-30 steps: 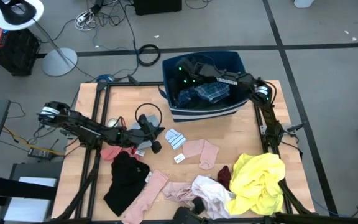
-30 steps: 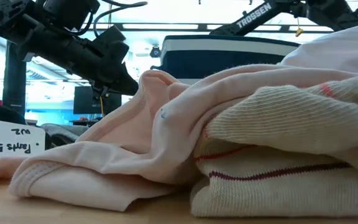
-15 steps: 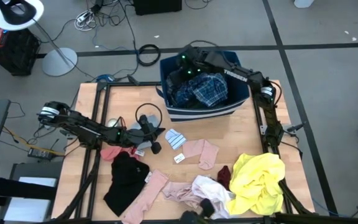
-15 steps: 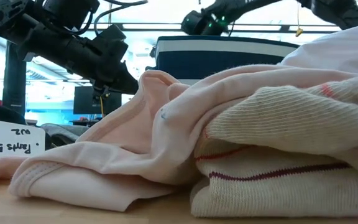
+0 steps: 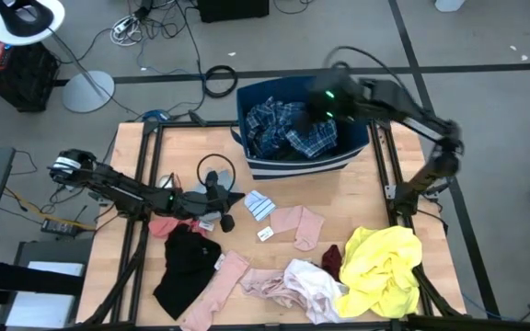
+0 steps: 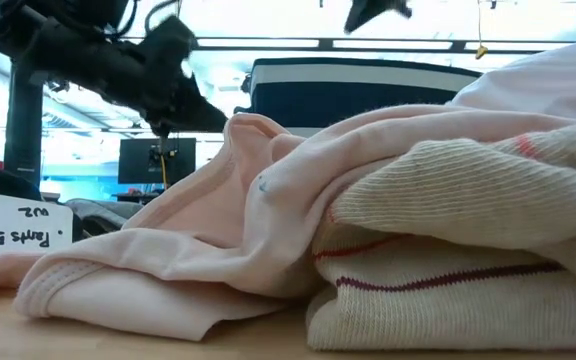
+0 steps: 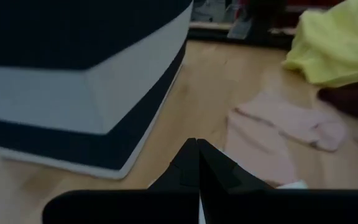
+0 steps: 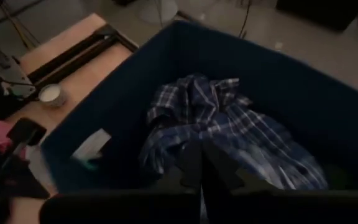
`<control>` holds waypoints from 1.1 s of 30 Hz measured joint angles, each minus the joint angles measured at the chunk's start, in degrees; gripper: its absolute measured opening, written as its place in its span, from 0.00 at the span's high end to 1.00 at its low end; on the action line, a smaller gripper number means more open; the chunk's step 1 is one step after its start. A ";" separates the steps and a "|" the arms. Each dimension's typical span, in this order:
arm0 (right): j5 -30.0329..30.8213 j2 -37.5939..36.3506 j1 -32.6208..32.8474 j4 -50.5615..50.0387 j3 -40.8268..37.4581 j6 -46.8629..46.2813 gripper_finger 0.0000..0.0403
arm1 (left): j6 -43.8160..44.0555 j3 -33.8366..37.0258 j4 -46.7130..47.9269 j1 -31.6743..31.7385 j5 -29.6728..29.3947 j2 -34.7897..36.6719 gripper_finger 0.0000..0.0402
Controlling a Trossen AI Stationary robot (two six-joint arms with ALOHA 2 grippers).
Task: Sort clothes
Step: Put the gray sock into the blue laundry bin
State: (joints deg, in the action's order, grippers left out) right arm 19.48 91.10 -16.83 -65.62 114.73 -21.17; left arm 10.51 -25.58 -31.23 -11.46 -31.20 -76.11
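Observation:
The clothes lie loose on the table: a yellow one (image 5: pixel 385 265), pale pink ones (image 5: pixel 297 223), a black one (image 5: pixel 187 267), a maroon one (image 5: pixel 331 260), a white striped one (image 5: pixel 259 204) and a white-pink heap (image 5: pixel 297 285). A blue plaid garment (image 5: pixel 288 129) lies in the navy bin (image 5: pixel 288 167); it also shows in the right wrist view (image 8: pixel 229 130). My left gripper (image 5: pixel 233 200) is shut and empty, just left of the white striped garment. My right gripper (image 8: pixel 201 163) is shut and empty, high above the bin.
The bin stands at the table's far edge, in the middle; its striped wall (image 7: pixel 73 93) is close to my left gripper. A white tag (image 6: pixel 18 225) marked "Pants 5" shows in the low view. Bare wood lies between the bin and the pink garment (image 7: pixel 278 124).
My right gripper has risen out of the bin and swung toward the table's right edge. The blue plaid garment, half under the arm before, now lies spread in the bin. My left gripper has risen a little.

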 joint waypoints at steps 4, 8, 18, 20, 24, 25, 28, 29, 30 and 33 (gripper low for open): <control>9.50 -9.52 9.64 0.95 -9.54 -4.26 1.00 | -1.25 0.00 1.10 -1.38 -0.04 2.79 1.00; 17.38 -18.46 21.34 4.08 -22.62 -11.47 1.00 | -0.64 0.00 5.71 -2.28 0.06 5.58 1.00; 27.75 -28.54 45.35 21.19 -53.00 -21.88 1.00 | 1.39 0.00 12.42 -3.32 2.02 12.82 1.00; 27.82 -28.38 47.59 24.96 -57.31 -21.54 1.00 | 1.42 0.00 14.71 -3.31 2.43 13.81 1.00; 28.20 -27.04 49.87 33.84 -65.45 -20.81 1.00 | 1.44 -0.02 15.94 -3.31 2.55 14.44 1.00; 28.75 -26.64 50.08 37.17 -67.51 -20.79 1.00 | 1.66 0.00 16.11 -3.31 2.88 14.40 1.00; 29.43 -25.29 49.92 47.63 -73.63 -19.22 0.99 | 2.00 0.00 15.96 -3.31 4.53 14.40 1.00; 29.42 -24.84 49.70 51.06 -75.60 -18.45 0.98 | 2.04 0.00 16.03 -3.31 4.71 14.40 1.00; 29.44 -24.59 49.44 54.35 -77.37 -17.61 0.98 | 2.10 0.00 16.17 -3.28 4.77 14.38 1.00; 29.31 -24.32 48.61 62.79 -81.93 -17.12 0.97 | 3.33 0.00 16.30 -3.28 5.23 14.38 0.96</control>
State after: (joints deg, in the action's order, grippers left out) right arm 48.80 66.78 31.78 -2.83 32.80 -38.28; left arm 13.84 -25.58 -14.92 -14.74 -25.97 -61.73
